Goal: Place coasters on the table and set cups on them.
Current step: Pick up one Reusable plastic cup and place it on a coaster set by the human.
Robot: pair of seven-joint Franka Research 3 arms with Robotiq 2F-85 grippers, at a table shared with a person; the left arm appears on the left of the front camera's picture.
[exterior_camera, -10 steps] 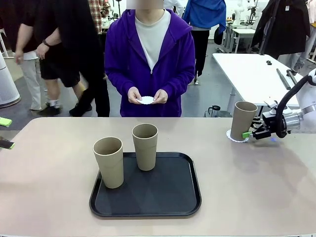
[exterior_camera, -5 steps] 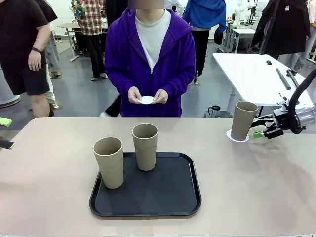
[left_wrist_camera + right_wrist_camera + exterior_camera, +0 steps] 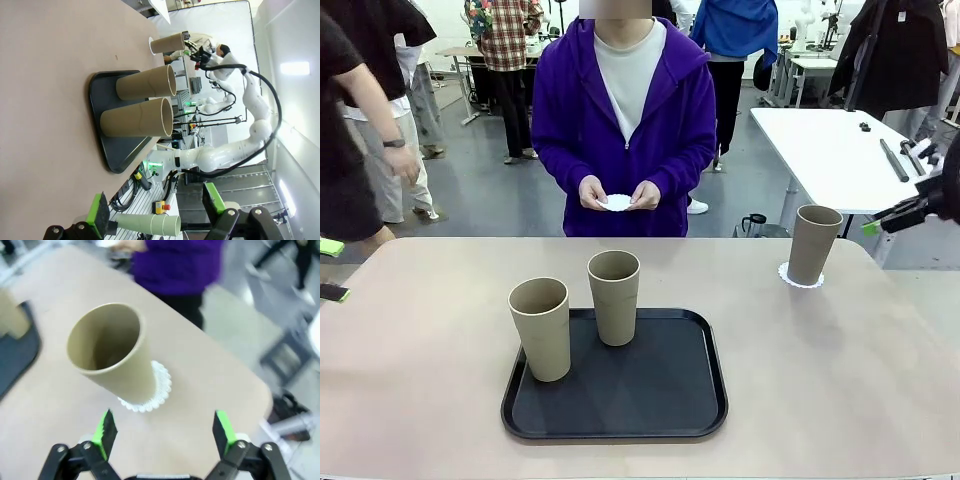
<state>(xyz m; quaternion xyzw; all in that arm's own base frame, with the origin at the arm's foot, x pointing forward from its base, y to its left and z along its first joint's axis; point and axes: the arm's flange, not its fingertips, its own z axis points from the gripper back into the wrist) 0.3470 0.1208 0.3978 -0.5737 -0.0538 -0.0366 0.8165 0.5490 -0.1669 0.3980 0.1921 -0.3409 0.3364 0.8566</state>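
One tan cup (image 3: 814, 243) stands upright on a white lacy coaster (image 3: 800, 279) at the far right of the beige table (image 3: 840, 380). My right gripper (image 3: 880, 222) hangs open, apart from it, up and to its right. In the right wrist view the same cup (image 3: 112, 350) and coaster (image 3: 161, 385) lie ahead of the open, empty right gripper (image 3: 165, 432). Two more cups (image 3: 541, 327) (image 3: 614, 296) stand on the black tray (image 3: 700, 400). The person holds another coaster (image 3: 618, 203) in both hands. My left gripper (image 3: 330, 270) stands open at the left edge, and open and empty in its own view (image 3: 155, 207).
A white table (image 3: 830, 150) with small dark items stands behind the right corner. People walk in the background at the left. The left wrist view shows the tray (image 3: 107, 155), its two cups (image 3: 137, 117) (image 3: 145, 85) and the far cup (image 3: 167, 44).
My right gripper has drawn back from the cup on the coaster, up and to the right. The cup stays in place. The left gripper has not moved.
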